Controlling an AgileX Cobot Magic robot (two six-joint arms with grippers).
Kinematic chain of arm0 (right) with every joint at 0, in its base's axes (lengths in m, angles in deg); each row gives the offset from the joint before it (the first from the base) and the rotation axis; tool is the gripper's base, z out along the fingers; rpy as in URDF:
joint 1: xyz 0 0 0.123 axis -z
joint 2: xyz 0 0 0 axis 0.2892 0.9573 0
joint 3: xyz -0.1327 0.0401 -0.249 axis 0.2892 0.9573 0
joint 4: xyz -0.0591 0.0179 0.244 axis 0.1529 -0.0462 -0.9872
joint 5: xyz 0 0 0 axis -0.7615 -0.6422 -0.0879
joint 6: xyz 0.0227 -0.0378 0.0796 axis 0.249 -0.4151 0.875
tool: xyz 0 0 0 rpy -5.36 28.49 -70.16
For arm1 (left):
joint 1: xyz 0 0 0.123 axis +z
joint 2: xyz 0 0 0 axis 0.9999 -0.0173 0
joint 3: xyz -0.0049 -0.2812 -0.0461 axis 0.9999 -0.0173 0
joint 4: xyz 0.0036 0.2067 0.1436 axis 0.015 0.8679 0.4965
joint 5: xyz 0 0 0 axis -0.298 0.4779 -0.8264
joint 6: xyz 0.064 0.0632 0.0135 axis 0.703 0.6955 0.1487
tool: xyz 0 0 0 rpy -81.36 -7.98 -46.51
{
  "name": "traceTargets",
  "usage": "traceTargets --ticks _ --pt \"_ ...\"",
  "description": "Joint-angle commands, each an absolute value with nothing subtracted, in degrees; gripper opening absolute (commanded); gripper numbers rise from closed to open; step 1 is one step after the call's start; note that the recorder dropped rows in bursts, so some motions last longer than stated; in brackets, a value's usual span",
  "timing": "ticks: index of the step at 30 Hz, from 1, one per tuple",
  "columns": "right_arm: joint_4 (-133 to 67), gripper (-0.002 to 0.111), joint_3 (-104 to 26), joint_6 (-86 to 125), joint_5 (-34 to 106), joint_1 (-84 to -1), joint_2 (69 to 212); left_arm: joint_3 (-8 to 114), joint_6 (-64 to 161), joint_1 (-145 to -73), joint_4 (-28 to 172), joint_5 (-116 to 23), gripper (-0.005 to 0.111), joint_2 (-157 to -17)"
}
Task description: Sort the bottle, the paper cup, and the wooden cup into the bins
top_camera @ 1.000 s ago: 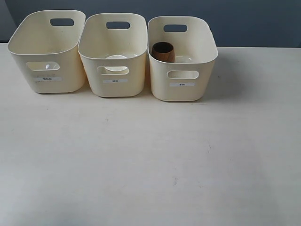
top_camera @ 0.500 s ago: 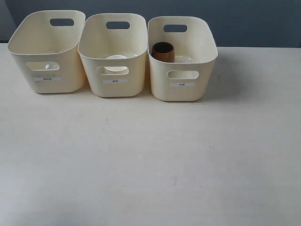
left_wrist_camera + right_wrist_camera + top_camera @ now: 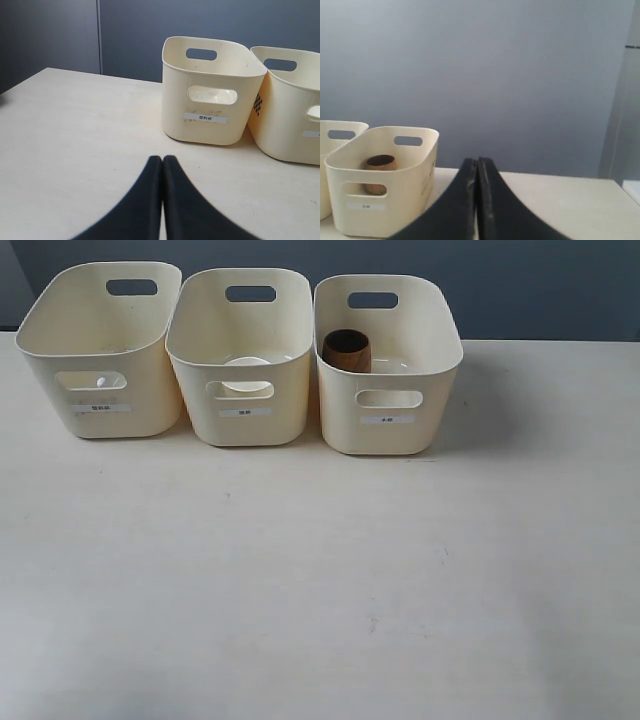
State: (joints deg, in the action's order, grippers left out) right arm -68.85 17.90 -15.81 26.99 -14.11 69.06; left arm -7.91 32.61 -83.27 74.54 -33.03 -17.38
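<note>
Three cream bins (image 3: 245, 360) are lined up at twelve o'clock on the tabletop (image 3: 320, 580). The wooden cup (image 3: 346, 350) is held upright in the rightmost bin; a white rim, likely the paper cup (image 3: 247, 362), is seen in the middle one. The bottle cannot be made out. Left claw (image 3: 162, 161) and right claw (image 3: 477, 162) are pressed closed, empty.

The small white labels (image 3: 245, 412) on the bins (image 3: 240, 350) are too small to read.

Both arms are out of the exterior shot. Left end effector (image 3: 162, 161) and right end effector (image 3: 477, 162) have fingers pressed together, holding nothing.
</note>
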Motion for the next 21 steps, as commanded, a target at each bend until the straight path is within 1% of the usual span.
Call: traceTargets --ticks 1,14,15,19,21 --pt "-69.93 0.000 25.35 -16.24 34.26 -13.85 68.69 -7.68 32.53 -83.47 74.55 -33.28 0.000 -17.09" --pt "-66.18 0.000 25.51 -15.81 32.08 -14.09 68.69 -7.68 32.53 -83.47 74.55 -33.28 0.000 -17.09" --pt "-62.88 0.000 25.51 -13.54 31.62 -14.09 68.69 -7.68 32.53 -83.47 74.55 -33.28 0.000 -17.09" --pt "-39.90 0.000 25.51 8.88 30.70 -14.09 68.69 -7.68 32.53 -83.47 74.55 -33.28 0.000 -17.09" --pt "-33.39 0.000 25.51 16.25 30.89 -14.09 68.69 -7.68 32.53 -83.47 74.55 -33.28 0.000 -17.09"
